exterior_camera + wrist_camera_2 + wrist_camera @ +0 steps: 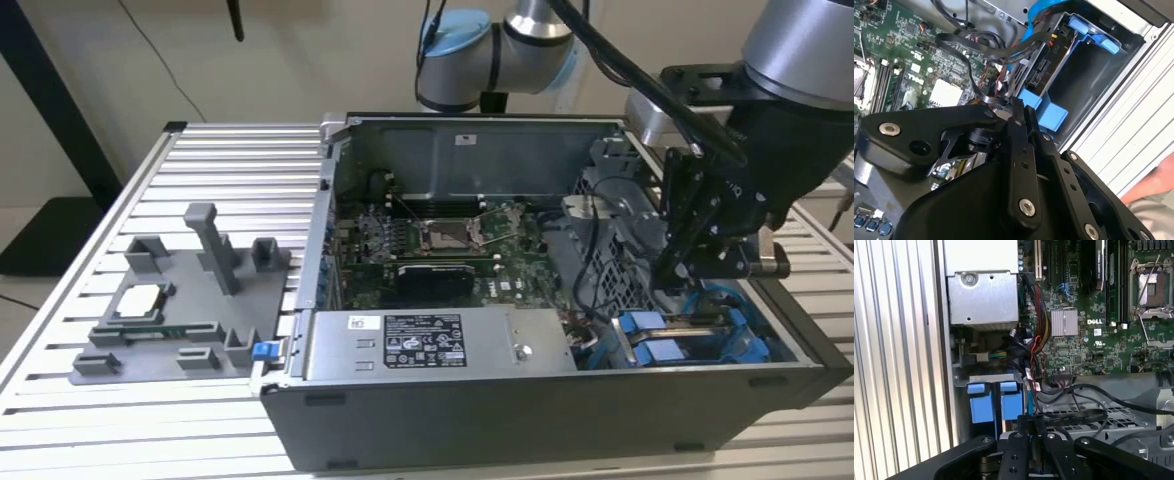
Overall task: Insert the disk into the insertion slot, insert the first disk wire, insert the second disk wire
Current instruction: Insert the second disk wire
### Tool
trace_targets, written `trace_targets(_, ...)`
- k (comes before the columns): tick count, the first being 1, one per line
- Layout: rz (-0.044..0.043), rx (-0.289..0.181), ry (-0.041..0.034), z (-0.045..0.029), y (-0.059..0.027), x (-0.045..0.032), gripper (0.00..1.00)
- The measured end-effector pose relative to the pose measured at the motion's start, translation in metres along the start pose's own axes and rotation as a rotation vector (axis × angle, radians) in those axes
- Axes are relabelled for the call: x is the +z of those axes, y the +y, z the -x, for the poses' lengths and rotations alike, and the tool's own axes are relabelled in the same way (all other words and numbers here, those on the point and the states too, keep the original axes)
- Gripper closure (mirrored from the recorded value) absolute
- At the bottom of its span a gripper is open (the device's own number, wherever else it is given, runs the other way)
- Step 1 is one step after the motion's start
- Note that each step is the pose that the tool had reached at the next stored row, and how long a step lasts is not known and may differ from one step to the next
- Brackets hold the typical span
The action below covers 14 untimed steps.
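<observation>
The disk [1045,66] sits in the insertion slot [1089,75] of the drive cage, its connector edge facing out and its bright blue carrier [1050,111] around it. In the exterior view the carrier's blue tabs [657,343] show at the case's front right corner. My gripper [1015,105] hangs just in front of the disk's connector edge with its black fingers pressed together. A black disk wire [976,75] loops down to the fingertips and its end is pinched there. In the first wrist view the gripper [1033,419] is beside the blue tabs [1010,401], with the flat black wire [1074,415] running off from it.
The open computer case holds a motherboard [441,250] and a grey labelled power-supply box [427,345]. Cable bundles [1036,347] crowd the space beside the cage. A grey fixture [174,300] stands on the slatted table at the exterior view's left. A person's arm [1154,187] is beyond the case wall.
</observation>
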<state>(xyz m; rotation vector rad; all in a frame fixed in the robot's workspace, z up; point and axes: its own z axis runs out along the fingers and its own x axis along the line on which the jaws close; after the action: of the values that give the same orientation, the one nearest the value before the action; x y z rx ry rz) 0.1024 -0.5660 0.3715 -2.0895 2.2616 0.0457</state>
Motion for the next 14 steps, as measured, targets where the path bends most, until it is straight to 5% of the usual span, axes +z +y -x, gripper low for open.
trace_targets(14,-0.0028,0.0,-0.0006,-0.0042,-0.0069,0.0117,1.0)
